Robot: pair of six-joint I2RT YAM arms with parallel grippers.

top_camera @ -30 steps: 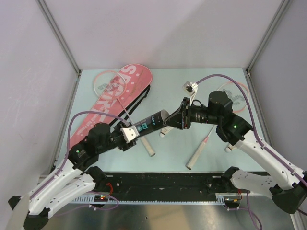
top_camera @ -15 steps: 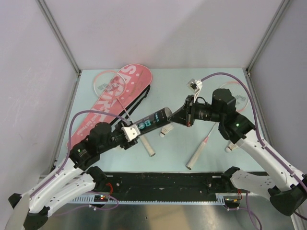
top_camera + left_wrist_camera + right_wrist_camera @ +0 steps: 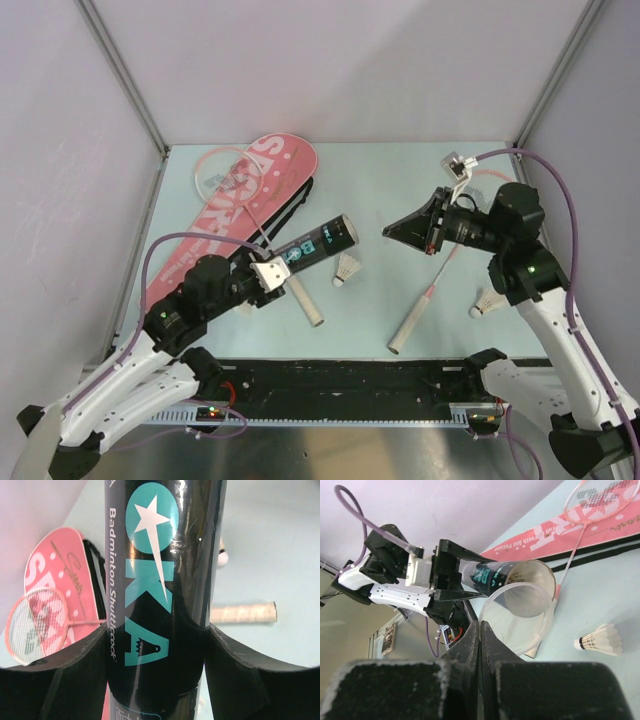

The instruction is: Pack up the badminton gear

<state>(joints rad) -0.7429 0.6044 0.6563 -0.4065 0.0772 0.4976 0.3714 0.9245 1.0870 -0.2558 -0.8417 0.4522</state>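
Observation:
My left gripper (image 3: 268,274) is shut on the black printed tube (image 3: 315,245), holding it tilted above the table; the wrist view shows the jaws closed round the tube (image 3: 160,580). The tube's mouth (image 3: 520,575) is open. My right gripper (image 3: 392,231) is shut on the tube's clear lid (image 3: 520,617), held apart to the right of the mouth. One shuttlecock (image 3: 346,270) lies below the tube, another (image 3: 488,303) at the right. One pink racket (image 3: 225,172) lies on the pink case (image 3: 215,225). The other racket (image 3: 425,295) lies under my right arm.
The first racket's white handle (image 3: 308,305) lies beside my left gripper. The second racket's handle (image 3: 405,330) points at the near edge. Grey walls close the table on three sides. The black base rail (image 3: 340,380) runs along the front.
My right gripper has pulled back to the right and away from the tube's mouth, taking the clear lid with it. The left gripper keeps the tube almost still.

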